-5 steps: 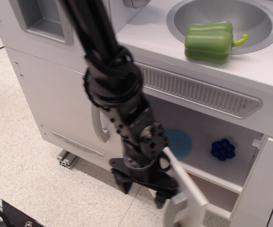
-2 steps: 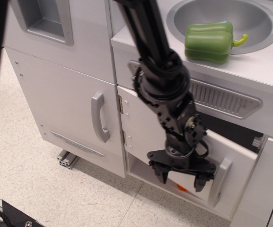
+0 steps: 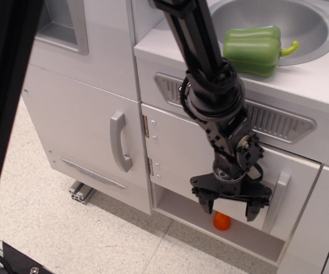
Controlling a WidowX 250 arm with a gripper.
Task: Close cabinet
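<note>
The cabinet is the white cupboard under the sink counter. Its wide flat white door (image 3: 178, 154) stands almost flush with the cabinet front, with two silver hinges (image 3: 146, 127) on its left edge and a grey bar handle (image 3: 279, 194) on its right edge. My gripper (image 3: 230, 209) is open and empty, fingers pointing down, pressed against the lower right part of the door just left of the handle. The inner shelf is hidden behind the door.
A green pepper (image 3: 252, 49) lies at the front edge of the silver sink (image 3: 301, 23) above. An orange object (image 3: 222, 221) sits in the open gap below the door. A taller white door with an arched grey handle (image 3: 118, 141) stands at left. A narrow white panel (image 3: 318, 234) is at right.
The cabinet door has swung from wide open to almost shut, pushed by my arm moving right and toward the cabinet. The blue things on the shelf are now hidden.
</note>
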